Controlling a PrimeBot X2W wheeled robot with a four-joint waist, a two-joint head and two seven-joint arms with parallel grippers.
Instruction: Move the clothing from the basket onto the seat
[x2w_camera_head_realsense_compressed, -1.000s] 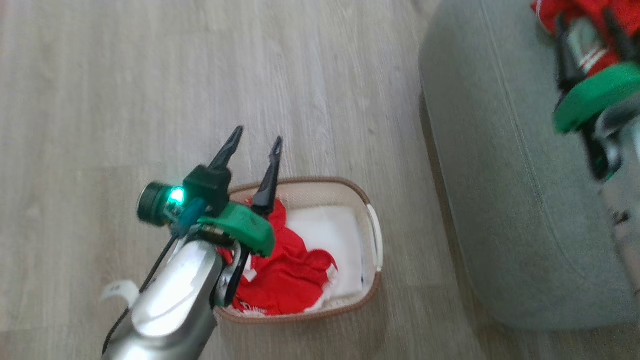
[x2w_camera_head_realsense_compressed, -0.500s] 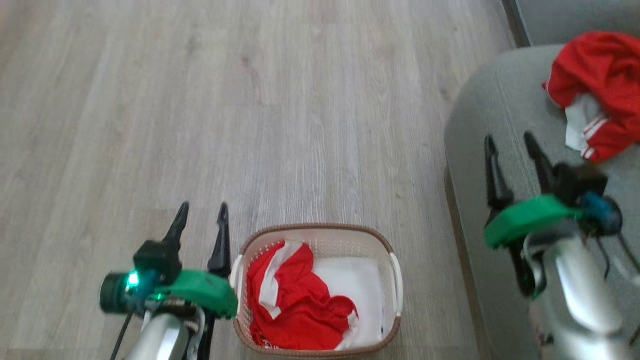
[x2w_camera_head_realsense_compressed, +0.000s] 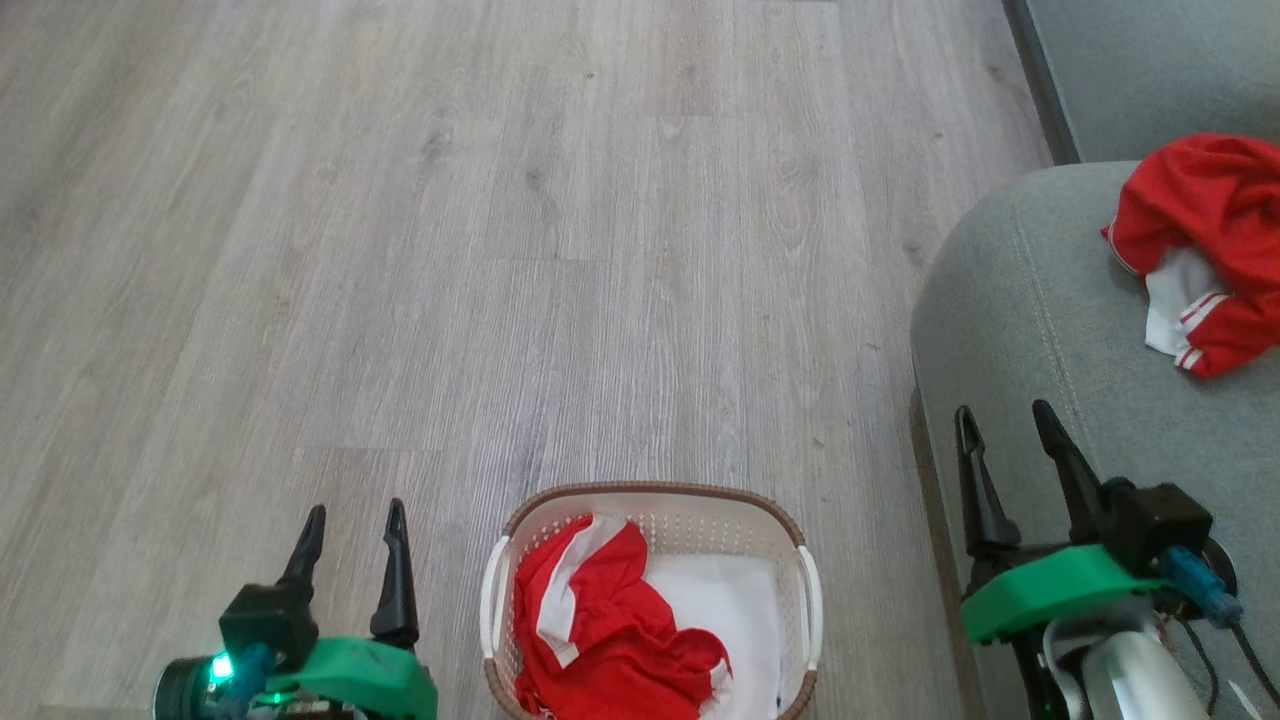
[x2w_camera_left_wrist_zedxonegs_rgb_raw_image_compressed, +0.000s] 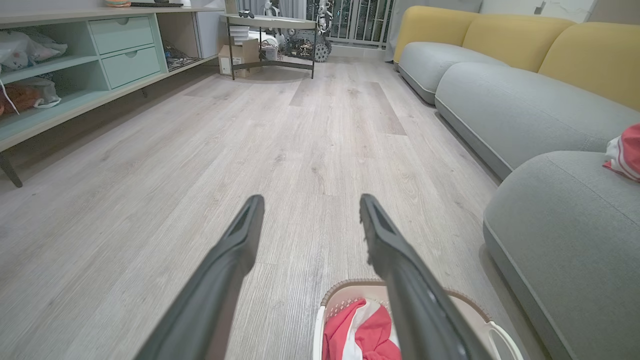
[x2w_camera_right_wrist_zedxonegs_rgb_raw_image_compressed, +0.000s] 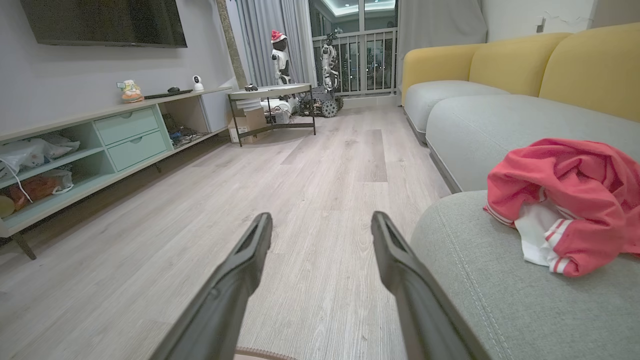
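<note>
- The left pincer (x2w_camera_head_realsense_compressed: 355, 507) hangs empty above the wooden floor (x2w_camera_head_realsense_compressed: 500, 250), its 2 dark fingers spread apart with bare boards showing between them.
- Just to the right of the left pincer stands the basket (x2w_camera_head_realsense_compressed: 650, 492), on the floor, close beside the fingers but not touching them in the head view.
- Inside the basket lies a crumpled red jersey (x2w_camera_head_realsense_compressed: 610, 630) with a white stripe. It is heaped toward the side nearer the left pincer, and the white base shows on the side farther from it.
- In the left wrist view the basket rim sits below and to the right of the fingertips, and the right finger crosses in front of it.
- The right pincer (x2w_camera_head_realsense_compressed: 1001, 408) is empty too, its 2 fingers parted, at the rounded edge of the seat (x2w_camera_head_realsense_compressed: 1010, 300).
- A second jersey (x2w_camera_head_realsense_compressed: 1200, 220) lies bunched on the seat, ahead of the right pincer and off to its right, well apart from the fingertips. A white panel with red stripes shows on the side facing the pincer.
- In the right wrist view this second jersey rests to the right of the right finger, with floor showing between the 2 fingers.
- The basket stands to the left of the right pincer, between the 2 pincers.
</note>
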